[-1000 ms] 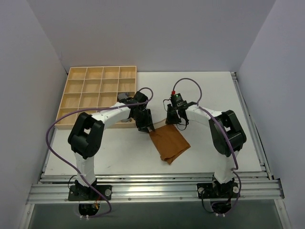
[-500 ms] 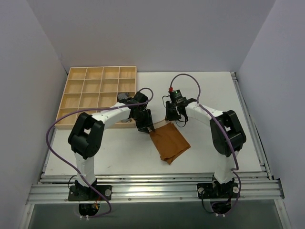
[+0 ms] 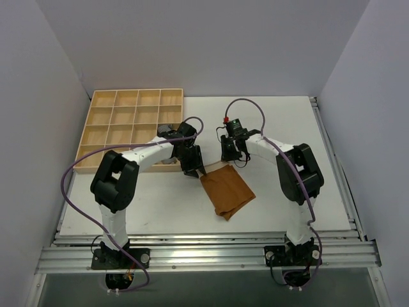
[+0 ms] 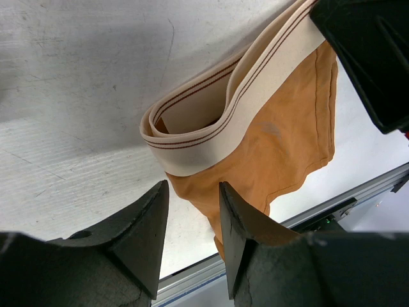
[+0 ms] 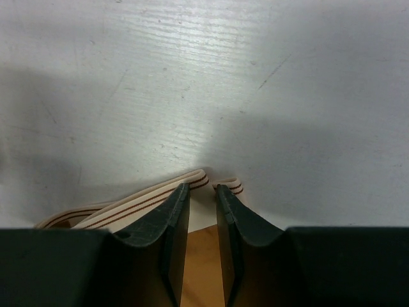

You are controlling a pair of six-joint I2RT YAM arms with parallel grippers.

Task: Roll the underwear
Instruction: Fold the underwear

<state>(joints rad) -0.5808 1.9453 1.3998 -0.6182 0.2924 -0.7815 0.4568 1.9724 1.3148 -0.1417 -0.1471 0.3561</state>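
1. Position of the work. The underwear [image 3: 227,188] lies flat on the tabletop [image 3: 287,128], just off the near right corner of the wooden tray [image 3: 137,91]. Its pale band [image 4: 211,121] is at the end that faces the tray's far side, and the brown body runs away from the tray toward my bases. In the left wrist view the band is not flat: it stands open in a loop at the corner nearest the tray.

2. State of my hands. My left hand [image 4: 193,192] hangs between the tray's near right corner and the band, fingers about half apart, gripping nothing; cloth and tabletop show through the gap. My right hand [image 5: 202,188] is at the band's other end, farther from the tray. Its fingers are only a narrow slot apart, with the band edge just beyond the tips. I see nothing pinched in it.

3. Step in hand, as I judge it: take the band at both ends and start the first turn of the roll.

4. Procedure.
- Press the open loop flat first; a roll started on a standing loop will likely come out lopsided.
- Open my right hand wider before descending, since the slot looks too tight to admit the doubled band.
- Grip both ends at the same depth, band and brown layer together.
- Turn both wrists at one rate, away from the tray's far side, keeping the cloth taut between my hands.

5. Risk. If one hand leads, the roll will probably cone and slacken.
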